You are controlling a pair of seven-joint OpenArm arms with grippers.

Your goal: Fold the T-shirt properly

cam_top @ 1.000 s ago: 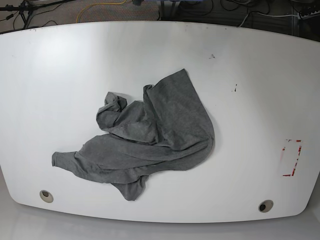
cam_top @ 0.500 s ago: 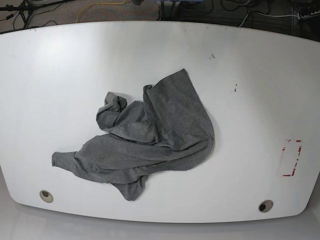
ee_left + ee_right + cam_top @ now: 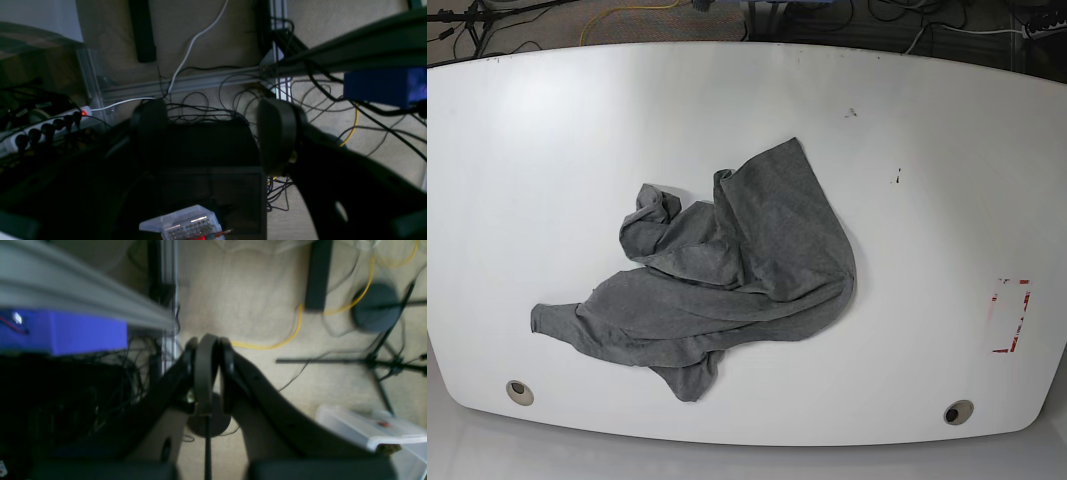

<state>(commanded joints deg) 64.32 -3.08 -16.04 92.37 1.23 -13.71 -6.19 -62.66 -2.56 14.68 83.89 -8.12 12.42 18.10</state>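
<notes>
Left wrist view looks at floor cables; the left gripper [image 3: 213, 133] is spread wide, grasping nothing. Right wrist view shows the right gripper [image 3: 210, 370] pinched together, empty, also off the table. Base view shows the crumpled dark heather-grey knit T-shirt [image 3: 717, 275] mid-way across the white table [image 3: 927, 150], its long axis running from lower-left to upper-right. Flattening should come first: grasp opposite edges and spread them.

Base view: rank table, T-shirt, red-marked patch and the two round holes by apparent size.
1. table
2. T-shirt, crumpled
3. red-marked patch
4. The two round holes, left hole and right hole, look alike; I won't rank them.
</notes>
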